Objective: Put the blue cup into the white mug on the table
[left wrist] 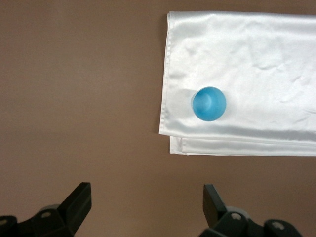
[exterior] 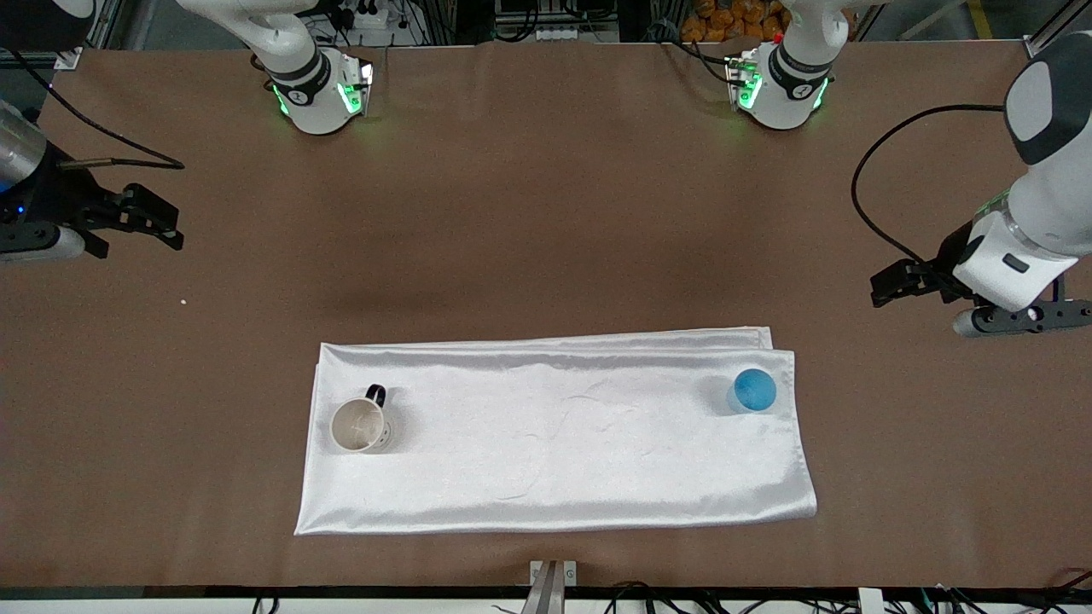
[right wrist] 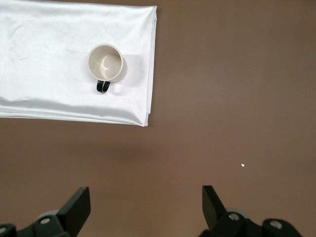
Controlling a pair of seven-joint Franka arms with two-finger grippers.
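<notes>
Blue cup is sitting upright on the white cloth, close to the cloth's corner at the left arm's end of the desk, mouth facing up; the left wrist view is showing it just inside the cloth edge. White mug is standing upright on the same cloth at the right arm's end, well apart from the cup, black handle pointing away from the front camera; right wrist view is showing its cream inside on the cloth. Nothing is in the mug yet, so the task is looking not started. Left gripper is hanging over bare desk at its own end, jaws spread wide and holding nothing. Cup is lying nearer the front camera than the spot under those jaws and slightly toward the desk's middle, so the left arm is looking like the nearer one by far. Cup is round, no long axis to line up with, any approach angle from above should be working. Right gripper is waiting over bare desk at the other end, jaws also wide open and empty. Cloth is shiny and lightly wrinkled, probably slippery under the cup. Desk is covered in matte brown felt; a tiny white speck is lying on it near the right gripper. Cables and racks are running along the edge by the arm bases.
</notes>
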